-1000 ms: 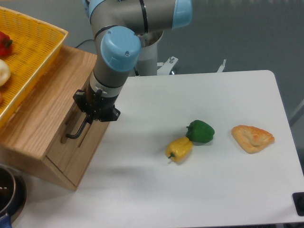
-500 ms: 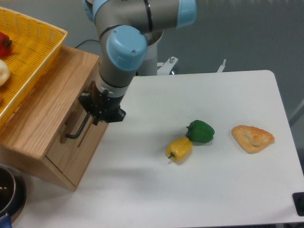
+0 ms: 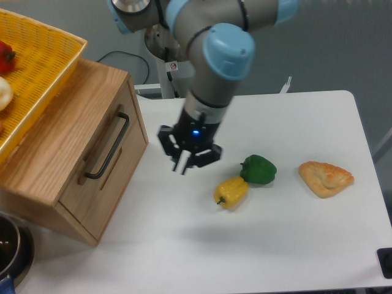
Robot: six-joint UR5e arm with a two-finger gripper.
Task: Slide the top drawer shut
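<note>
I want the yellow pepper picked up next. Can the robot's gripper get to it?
Probably yes. The gripper hangs just left of the yellow pepper, with only bare table between; the green pepper touches its far side.

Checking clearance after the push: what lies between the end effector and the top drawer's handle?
Only bare white table in the fixed camera view separates the end effector from the top drawer; nothing sits between.

The gripper [image 3: 182, 166] has left the top drawer [image 3: 105, 160] handle and moved out over the table.
</note>
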